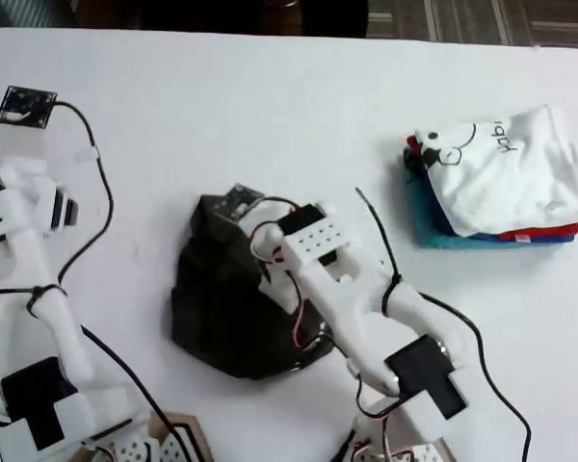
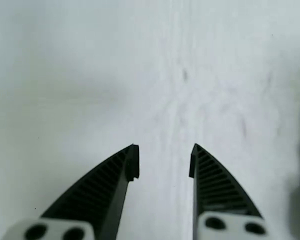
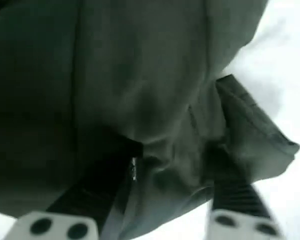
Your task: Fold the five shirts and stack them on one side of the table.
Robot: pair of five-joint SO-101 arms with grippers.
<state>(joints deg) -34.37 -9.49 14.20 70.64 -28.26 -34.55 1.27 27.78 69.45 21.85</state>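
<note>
Watching the right arm over the black shirt

Closest to the arm bases, I see the crumpled black cotton shirt point(image 1: 222, 298) lying unfolded in a rumpled heap near the middle of the white table point(image 1: 270, 96). My right gripper point(image 3: 174, 155) is down on the far part of that heap. Its jaws are spread apart with dark cloth bunched between and around them, and they are not clamped on it.

Off to the left side, my left gripper point(image 2: 162, 160) sits released, with both black ribbed fingers point(image 2: 115, 175) parted over bare tabletop and nothing between them. It is well apart from the black shirt.

Farther back on the right side sits the folded stack. A white printed shirt point(image 1: 506, 168) lies on top, slightly askew. Under it are a red shirt point(image 1: 530, 234), a blue shirt point(image 1: 559, 231) and a teal shirt point(image 1: 433, 226), their edges showing at the near side. The stack is clear of the black shirt.
</note>
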